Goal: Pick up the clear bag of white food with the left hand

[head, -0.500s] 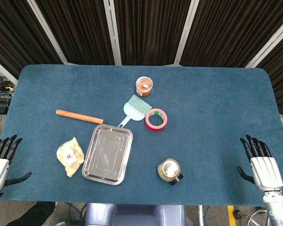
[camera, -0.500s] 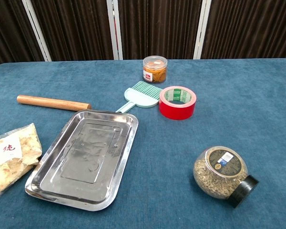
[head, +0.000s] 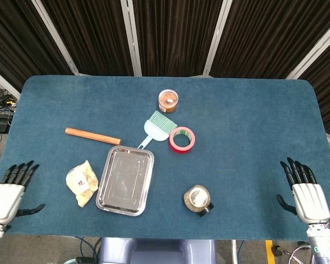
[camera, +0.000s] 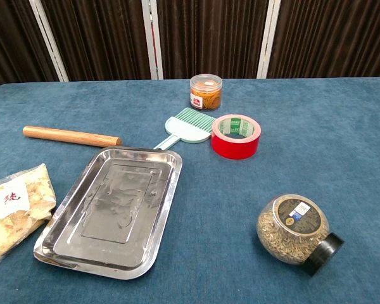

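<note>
The clear bag of white food (head: pixel 82 183) lies flat on the blue table (head: pixel 247 126), just left of the steel tray (head: pixel 125 180) and close to its long edge without clearly touching it. In the chest view the bag (camera: pixel 16 206) shows pale, flaky contents and a white label with a red mark on top.

The left hand (head: pixel 8 192) hovers at the table's near left edge, well to the left of the tray, with the bag lying between them. Its fingers are spread and straight and it holds nothing. The right hand (head: pixel 305 192) sits far to the right of the tray, at the near right edge, also with fingers apart and nothing in them. Neither hand appears in the chest view.

Beyond the tray's far left corner lies a wooden rolling pin (head: pixel 92 136). A mint-green brush (head: pixel 157 126) lies past the tray's far right corner, its handle tip very near the tray's rim, though contact is hard to judge. A roll of red tape (head: pixel 182 139) rests right of the brush, and a small jar with orange contents (head: pixel 168 101) stands farther back. To the right of the tray's near end, a glass jar of seeds (head: pixel 197 199) lies on its side, its black lid pointing toward the near right.
</note>
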`<state>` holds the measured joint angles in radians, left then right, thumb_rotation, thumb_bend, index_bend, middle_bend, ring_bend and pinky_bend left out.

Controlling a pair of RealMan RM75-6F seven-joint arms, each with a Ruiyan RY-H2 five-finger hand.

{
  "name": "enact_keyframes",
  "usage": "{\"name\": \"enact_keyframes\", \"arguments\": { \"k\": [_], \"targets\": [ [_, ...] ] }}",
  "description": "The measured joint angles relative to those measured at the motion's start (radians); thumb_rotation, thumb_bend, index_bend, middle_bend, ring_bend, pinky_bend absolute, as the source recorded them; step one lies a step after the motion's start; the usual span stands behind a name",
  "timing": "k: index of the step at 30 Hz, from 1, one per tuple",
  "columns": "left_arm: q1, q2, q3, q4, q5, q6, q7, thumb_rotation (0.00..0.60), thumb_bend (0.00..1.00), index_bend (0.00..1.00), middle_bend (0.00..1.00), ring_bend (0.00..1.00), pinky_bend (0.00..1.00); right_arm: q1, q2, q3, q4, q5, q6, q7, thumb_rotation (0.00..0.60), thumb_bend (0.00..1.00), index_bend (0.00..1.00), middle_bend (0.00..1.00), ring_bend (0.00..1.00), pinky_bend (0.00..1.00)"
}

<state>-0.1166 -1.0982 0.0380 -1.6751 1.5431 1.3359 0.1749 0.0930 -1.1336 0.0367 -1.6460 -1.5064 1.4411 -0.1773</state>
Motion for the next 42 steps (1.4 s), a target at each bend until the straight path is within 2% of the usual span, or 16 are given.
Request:
{"name": "enact_keyframes", "arguments": {
  "k": [4,8,11,13,15,17,20,22,25,32,36,39,42],
  "targets": [
    [-0.057,-0.027,-0.005,-0.010,-0.055,-0.129,0.101,0.600,0.07,0.00,0.00,0.00,0.03,0.000,0.001,0.001,-0.001,0.002,0.000,0.003,0.600,0.30,0.00,0.00,0.00,0.09],
    [-0.119,-0.099,-0.021,-0.014,-0.145,-0.222,0.253,0.600,0.08,0.00,0.00,0.00,0.06,0.000,0.003,0.001,0.001,0.001,0.000,0.010,0.600,0.30,0.00,0.00,0.00,0.09],
    [-0.156,-0.171,-0.035,-0.013,-0.207,-0.260,0.339,0.600,0.10,0.06,0.02,0.02,0.14,-0.001,0.005,0.002,0.001,0.000,0.002,0.018,0.600,0.30,0.00,0.00,0.00,0.09],
    [-0.171,-0.209,-0.042,-0.009,-0.237,-0.270,0.378,0.600,0.14,0.15,0.10,0.11,0.24,-0.002,0.006,0.002,0.001,0.000,0.004,0.020,0.600,0.30,0.00,0.00,0.00,0.09],
    [-0.184,-0.241,-0.047,-0.002,-0.264,-0.274,0.419,0.600,0.20,0.30,0.31,0.30,0.42,-0.002,0.007,0.002,0.000,-0.001,0.004,0.024,0.600,0.30,0.00,0.00,0.00,0.09],
    [-0.190,-0.268,-0.052,0.004,-0.280,-0.266,0.451,0.600,0.28,0.52,0.57,0.53,0.62,-0.002,0.008,0.002,0.001,-0.002,0.005,0.026,0.600,0.30,0.00,0.00,0.00,0.09],
    [-0.188,-0.284,-0.054,0.004,-0.282,-0.229,0.462,0.600,0.33,0.63,0.69,0.64,0.71,-0.002,0.008,0.003,0.002,-0.002,0.006,0.028,0.600,0.30,0.00,0.00,0.00,0.09],
    [-0.184,-0.282,-0.055,-0.004,-0.273,-0.202,0.456,0.600,0.34,0.66,0.72,0.67,0.73,-0.002,0.008,0.003,0.003,-0.001,0.005,0.028,0.600,0.30,0.00,0.00,0.00,0.09],
    [-0.175,-0.257,-0.057,-0.040,-0.229,-0.154,0.423,0.600,0.34,0.66,0.72,0.67,0.73,-0.002,0.006,0.002,0.002,-0.005,0.006,0.023,0.600,0.30,0.00,0.00,0.00,0.09],
    [-0.168,-0.165,-0.082,-0.200,-0.046,-0.030,0.290,0.600,0.34,0.63,0.71,0.66,0.72,0.000,0.000,-0.001,-0.002,-0.010,0.004,0.005,0.600,0.30,0.00,0.00,0.00,0.09],
    [-0.199,-0.165,-0.108,-0.250,-0.023,-0.033,0.310,0.600,0.28,0.59,0.67,0.64,0.70,0.000,0.000,-0.001,-0.003,-0.010,0.005,0.006,0.600,0.30,0.00,0.00,0.00,0.09],
    [-0.227,-0.187,-0.123,-0.260,-0.045,-0.069,0.363,0.600,0.20,0.50,0.56,0.60,0.67,0.000,0.002,0.001,-0.002,-0.007,0.005,0.012,0.600,0.30,0.00,0.00,0.00,0.09],
    [-0.254,-0.215,-0.135,-0.264,-0.093,-0.107,0.420,0.600,0.15,0.32,0.33,0.41,0.53,-0.001,0.005,0.003,0.000,-0.005,0.007,0.020,0.600,0.30,0.00,0.00,0.00,0.09]
  ]
}}
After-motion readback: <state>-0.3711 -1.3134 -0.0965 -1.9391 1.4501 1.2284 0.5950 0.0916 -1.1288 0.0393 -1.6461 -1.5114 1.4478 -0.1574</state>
